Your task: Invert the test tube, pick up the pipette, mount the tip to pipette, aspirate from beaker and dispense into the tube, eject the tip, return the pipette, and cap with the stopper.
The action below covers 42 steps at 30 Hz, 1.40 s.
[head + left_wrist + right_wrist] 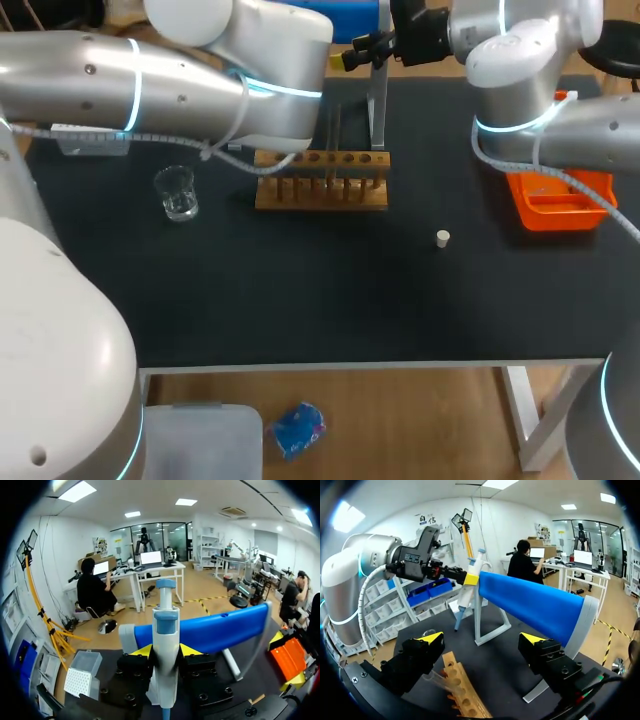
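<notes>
Bright, even ceiling light; only soft, faint shadows on the black table (300, 310)

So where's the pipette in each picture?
Head view: I cannot make it out; it should be by the blue stand.
Left wrist view: the pipette stands upright, gripped in the left end effector.
Right wrist view: the pipette hangs from that end effector, just beside the stand.
Shared landmark: the blue stand.

I can read no words, numbers or signs on the table's things, and the small white label (414, 558) on my left gripper (470, 576) stays illegible.
</notes>
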Each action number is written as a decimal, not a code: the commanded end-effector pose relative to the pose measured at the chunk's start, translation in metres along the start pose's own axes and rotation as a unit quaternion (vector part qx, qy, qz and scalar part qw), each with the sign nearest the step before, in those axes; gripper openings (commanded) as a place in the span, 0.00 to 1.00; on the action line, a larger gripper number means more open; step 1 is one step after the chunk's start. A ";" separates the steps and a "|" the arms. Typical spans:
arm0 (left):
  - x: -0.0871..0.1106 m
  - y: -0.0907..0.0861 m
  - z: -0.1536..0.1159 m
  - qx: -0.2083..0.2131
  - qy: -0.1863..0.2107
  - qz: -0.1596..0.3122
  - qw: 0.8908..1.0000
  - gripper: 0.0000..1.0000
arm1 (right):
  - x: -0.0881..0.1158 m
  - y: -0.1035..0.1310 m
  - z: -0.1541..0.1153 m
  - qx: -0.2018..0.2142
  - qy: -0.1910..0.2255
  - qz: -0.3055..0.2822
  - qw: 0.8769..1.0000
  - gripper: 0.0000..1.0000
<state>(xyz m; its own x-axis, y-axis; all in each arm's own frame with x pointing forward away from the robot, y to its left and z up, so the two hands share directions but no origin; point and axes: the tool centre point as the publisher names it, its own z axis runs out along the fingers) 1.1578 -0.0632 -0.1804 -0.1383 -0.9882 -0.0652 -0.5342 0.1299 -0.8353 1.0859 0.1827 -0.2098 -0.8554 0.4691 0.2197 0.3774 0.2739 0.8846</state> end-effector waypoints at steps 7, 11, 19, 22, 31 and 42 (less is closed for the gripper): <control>0.000 -0.002 0.006 -0.008 -0.004 0.002 1.000 0.00 | 0.000 0.001 -0.001 0.003 0.001 0.000 1.000 1.00; -0.001 -0.002 0.008 -0.010 -0.005 0.003 1.000 0.00 | 0.000 0.001 -0.001 0.003 0.001 0.000 1.000 1.00; -0.001 -0.001 0.012 -0.012 -0.005 0.005 1.000 0.00 | 0.000 0.001 -0.001 0.003 0.001 0.000 1.000 1.00; 0.000 0.000 0.013 -0.013 -0.005 0.004 1.000 0.00 | 0.000 0.001 -0.001 0.003 0.001 0.000 1.000 1.00; 0.000 0.005 0.018 -0.018 -0.007 0.002 1.000 0.00 | 0.000 0.001 -0.001 0.003 0.001 0.000 1.000 1.00; 0.001 0.010 0.022 -0.022 -0.008 0.000 1.000 0.00 | 0.000 0.001 -0.001 0.003 0.001 0.000 1.000 1.00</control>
<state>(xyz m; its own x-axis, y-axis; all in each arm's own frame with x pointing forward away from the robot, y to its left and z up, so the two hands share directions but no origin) 1.1678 -0.0639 -0.1996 -0.1271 -0.9893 -0.0718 -0.5685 0.1320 -0.8120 1.0859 0.1827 -0.2098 -0.8554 0.4691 0.2197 0.3774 0.2740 0.8846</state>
